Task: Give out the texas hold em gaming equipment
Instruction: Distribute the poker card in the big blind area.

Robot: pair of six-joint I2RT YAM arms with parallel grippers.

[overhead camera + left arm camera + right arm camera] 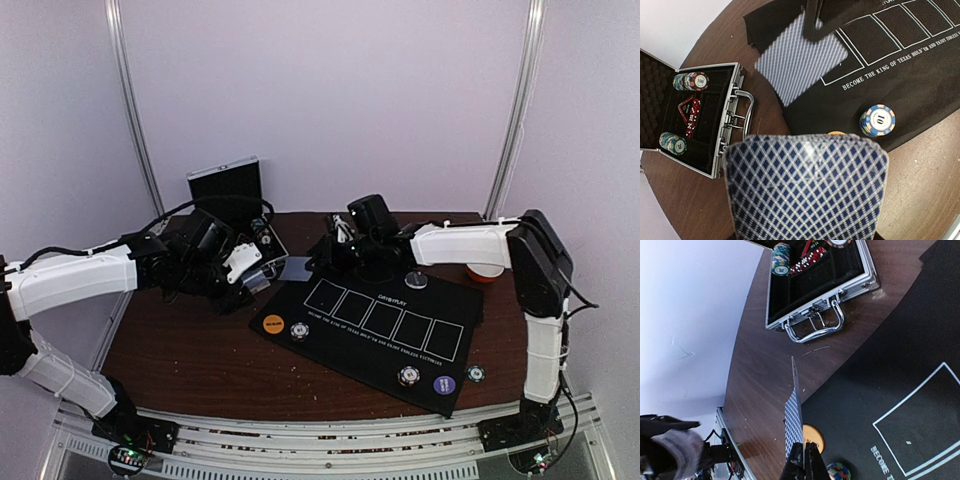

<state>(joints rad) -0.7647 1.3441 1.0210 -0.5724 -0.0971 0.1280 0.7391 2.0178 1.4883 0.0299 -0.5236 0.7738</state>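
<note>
Dealing step: R gripper pinches one card by its edge, in air over mat's far-left corner. L gripper holds deck, fingers hidden. Next, prob.: lay card flat in nearest white box w/o slipping.

The deck has a navy-and-white diamond lattice. The single card shows fine blue-grey and white diagonal stripes. The mat is black with white rectangle outlines and lettering. The chip stack is blue and cream. The near-left button is orange, and the near-right button is purple. The case is silver-framed and black inside, and it holds red dice.
</note>
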